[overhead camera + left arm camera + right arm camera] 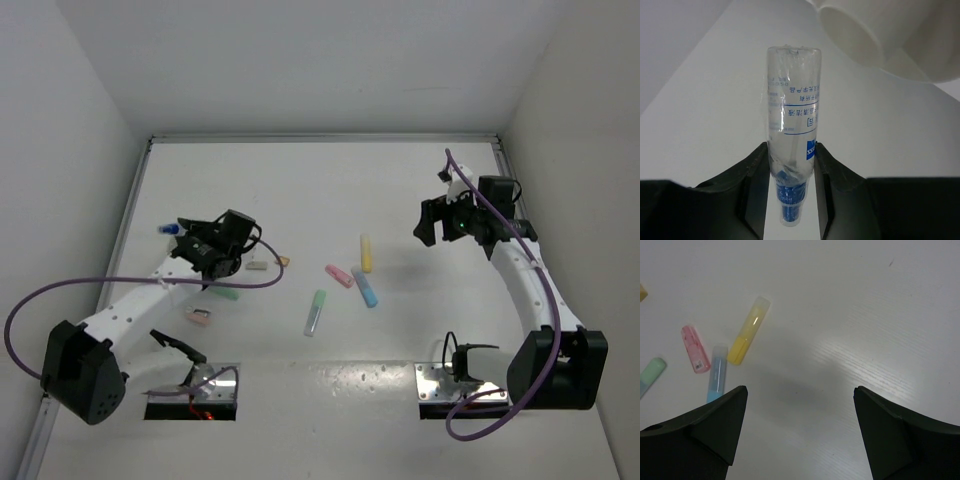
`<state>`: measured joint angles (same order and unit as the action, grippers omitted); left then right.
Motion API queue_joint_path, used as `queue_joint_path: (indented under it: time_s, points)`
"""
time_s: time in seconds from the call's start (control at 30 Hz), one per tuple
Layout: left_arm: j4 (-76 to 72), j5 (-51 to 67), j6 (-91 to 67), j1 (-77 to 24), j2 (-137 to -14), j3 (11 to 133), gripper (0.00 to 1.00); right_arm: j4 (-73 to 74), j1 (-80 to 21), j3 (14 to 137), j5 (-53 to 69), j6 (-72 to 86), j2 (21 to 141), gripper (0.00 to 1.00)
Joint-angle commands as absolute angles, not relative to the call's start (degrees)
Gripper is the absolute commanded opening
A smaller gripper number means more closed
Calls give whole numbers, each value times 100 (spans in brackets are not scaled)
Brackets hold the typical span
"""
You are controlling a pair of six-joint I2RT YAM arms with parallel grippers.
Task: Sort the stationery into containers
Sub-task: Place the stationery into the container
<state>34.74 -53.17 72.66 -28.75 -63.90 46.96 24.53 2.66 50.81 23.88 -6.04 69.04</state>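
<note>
A clear bottle [792,100] with a blue cap stands between the fingers of my left gripper [790,150], which is shut on it. The round white cup [890,35] looms blurred just beyond, at the upper right of the left wrist view. From above, the left gripper [195,240] is at the table's left, and a small blue piece [168,229] shows just left of it. My right gripper [438,222] hangs open over bare table [800,390], right of the yellow [749,331], pink [695,349], blue [717,372] and green [651,374] markers.
Mid-table lie the yellow [366,252], pink [339,275], blue [365,288] and green [316,312] markers. Near the left arm are a grey block [257,266], a tan block [284,262], a green piece [225,293] and a pink block [199,316]. White walls close in the table.
</note>
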Motion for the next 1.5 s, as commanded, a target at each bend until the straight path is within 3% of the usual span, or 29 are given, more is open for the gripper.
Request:
queue_joint_path:
  time_s: [0.0, 0.5, 1.03, 1.47]
  points:
    - [4393, -5555, 6751, -3023, -6731, 4798, 0, 2408, 299, 5291, 2681, -668, 6794, 87]
    - [5177, -5704, 6565, -2919, -8270, 6319, 0, 2461, 299, 5291, 2733, -721, 6847, 87]
    - [5282, -5599, 6443, -2338, -7348, 5335, 0, 2514, 299, 5291, 2839, -721, 6952, 87]
    - [4879, -5599, 6653, -2391, -7471, 4922, 0, 2514, 299, 5291, 2839, -721, 6952, 87]
